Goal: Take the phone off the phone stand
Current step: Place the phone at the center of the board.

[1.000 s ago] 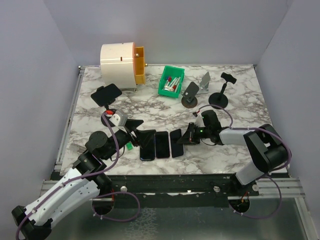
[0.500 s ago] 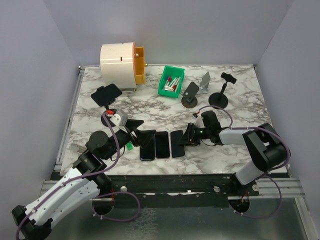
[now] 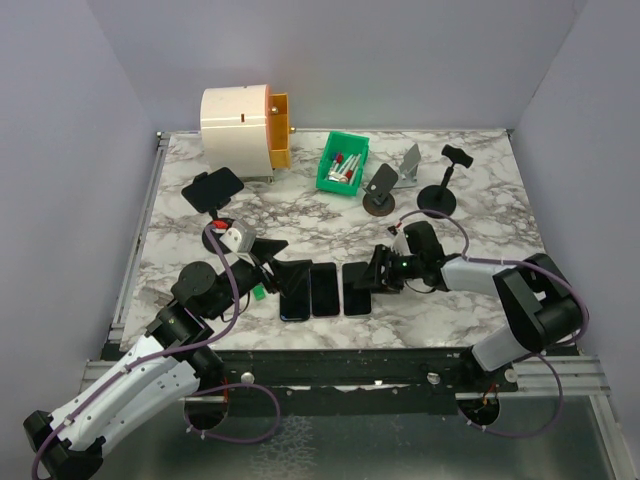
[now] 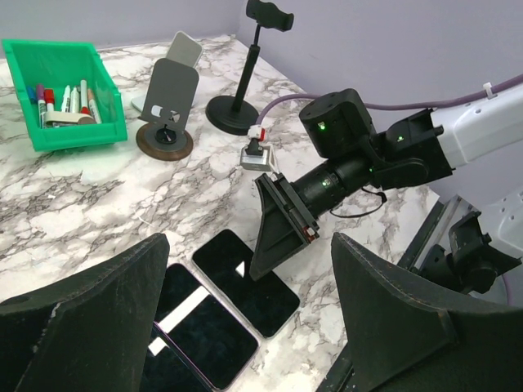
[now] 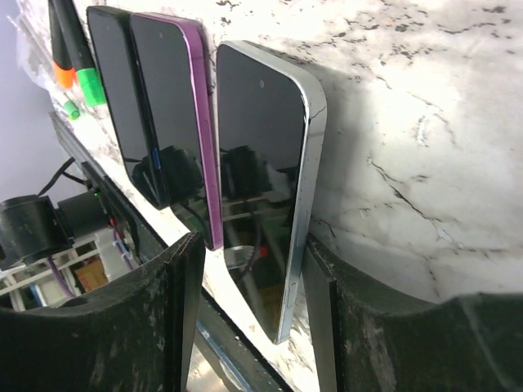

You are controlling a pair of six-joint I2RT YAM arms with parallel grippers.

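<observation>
Three phones lie flat side by side near the table's front. The silver-edged phone is the rightmost, next to a purple phone and a dark phone. My right gripper is open, its fingers straddling the near end of the silver-edged phone. My left gripper hovers open above the phones, holding nothing. A grey round-based phone stand stands without a phone. Another black phone sits on a holder at the back left.
A green bin of markers, a silver stand and a black pole stand line the back. A white and orange drawer unit stands at the back left. Walls close in on three sides.
My right gripper's jaws have gone from shut to open around the silver-edged phone, which now rests flat on the table. The left arm has not moved.
</observation>
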